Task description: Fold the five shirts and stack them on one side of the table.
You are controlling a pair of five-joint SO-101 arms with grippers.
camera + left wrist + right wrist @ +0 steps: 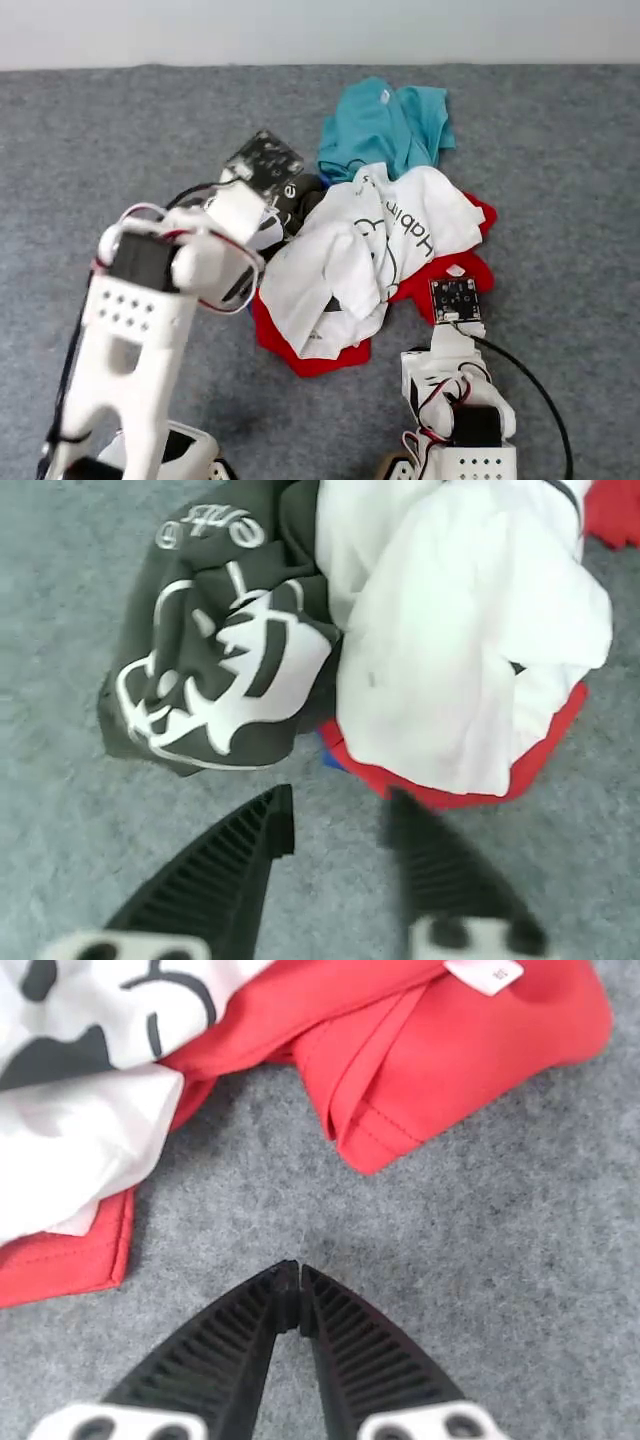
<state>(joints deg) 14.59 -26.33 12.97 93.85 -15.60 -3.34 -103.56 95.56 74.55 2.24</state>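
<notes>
1. grey felt-like table (560, 200) meets a pale wall (300, 30) at the far edge
2. mid-table heap: white shirt (360, 250) on top, long axis running near-left to far-right, over red shirt (310, 358); teal shirt (385, 125) behind, black shirt (220, 650) beside
3. left gripper (340, 820) fingers spread, empty; right gripper (300, 1295) fingers pressed together, empty

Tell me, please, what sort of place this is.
Likely a robot lab bench: a grey felt-covered table, a white printed shirt crumpled over a red shirt, and a white plastic robot arm.
</notes>
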